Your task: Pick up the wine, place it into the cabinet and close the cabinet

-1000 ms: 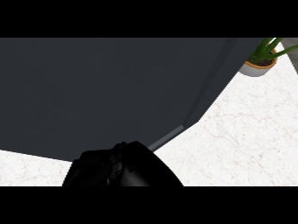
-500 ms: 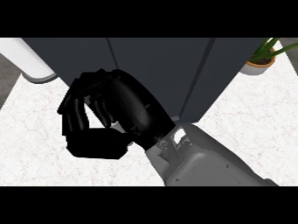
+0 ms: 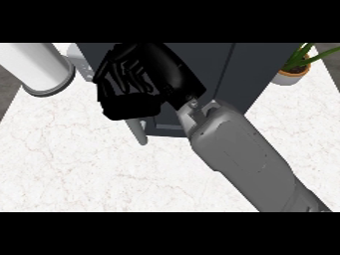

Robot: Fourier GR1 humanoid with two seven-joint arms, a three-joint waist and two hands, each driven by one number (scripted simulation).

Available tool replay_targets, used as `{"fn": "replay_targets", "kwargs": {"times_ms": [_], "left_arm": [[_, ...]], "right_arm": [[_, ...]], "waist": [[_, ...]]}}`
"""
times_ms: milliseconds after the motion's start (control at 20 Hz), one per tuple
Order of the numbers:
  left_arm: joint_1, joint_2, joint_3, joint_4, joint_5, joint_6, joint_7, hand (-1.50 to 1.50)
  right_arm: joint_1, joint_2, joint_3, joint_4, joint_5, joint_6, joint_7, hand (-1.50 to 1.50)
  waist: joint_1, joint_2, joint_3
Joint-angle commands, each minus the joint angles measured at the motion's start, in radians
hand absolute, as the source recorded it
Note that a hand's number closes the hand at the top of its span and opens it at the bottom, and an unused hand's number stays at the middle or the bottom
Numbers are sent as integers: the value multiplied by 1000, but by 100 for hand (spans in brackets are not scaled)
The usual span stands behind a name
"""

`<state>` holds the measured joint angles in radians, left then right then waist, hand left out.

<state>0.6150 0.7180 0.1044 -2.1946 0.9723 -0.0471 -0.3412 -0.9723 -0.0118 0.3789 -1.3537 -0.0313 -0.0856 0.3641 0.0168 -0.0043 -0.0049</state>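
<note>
No wine shows in this view. The dark grey cabinet [image 3: 202, 64] stands at the back of the white counter, seen from above. My right hand [image 3: 139, 84] lies against its front, left of the seam between the doors, with the fingers curled and nothing visible in them. A thin grey door handle [image 3: 138, 132] sticks out just below the hand. The grey right forearm [image 3: 239, 159] runs from the lower right up to the hand and hides part of the cabinet front. My left hand is out of the picture.
A large white cylinder [image 3: 44, 67] with a grey rim stands at the back left beside the cabinet. A potted green plant [image 3: 296, 67] stands at the back right. White marble counter [image 3: 69, 164] spreads in front of the cabinet.
The dark door panel that filled the view a second ago has swung back toward the cabinet. My right hand and forearm came in from below and moved up against the cabinet front.
</note>
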Motion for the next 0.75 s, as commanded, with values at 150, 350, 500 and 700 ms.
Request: {"fn": "replay_targets", "kwargs": {"times_ms": [150,350,500,700], "left_arm": [[-118,-34,-74,5,-52,68,46,-150],[-151,-63,-134,47,-98,85,40,-150],[-207,-73,-140,76,-93,120,58,-150],[-201,-116,-201,76,-157,151,38,-150]], "right_arm": [[-64,-88,-133,186,10,51,-118,150],[-51,-120,-145,240,18,64,-185,150],[-55,-156,-159,238,4,95,-192,150],[-53,-143,-154,266,6,95,-214,150]], "waist": [[-5,13,5],[-3,21,4],[-22,22,5],[-7,17,4]]}}
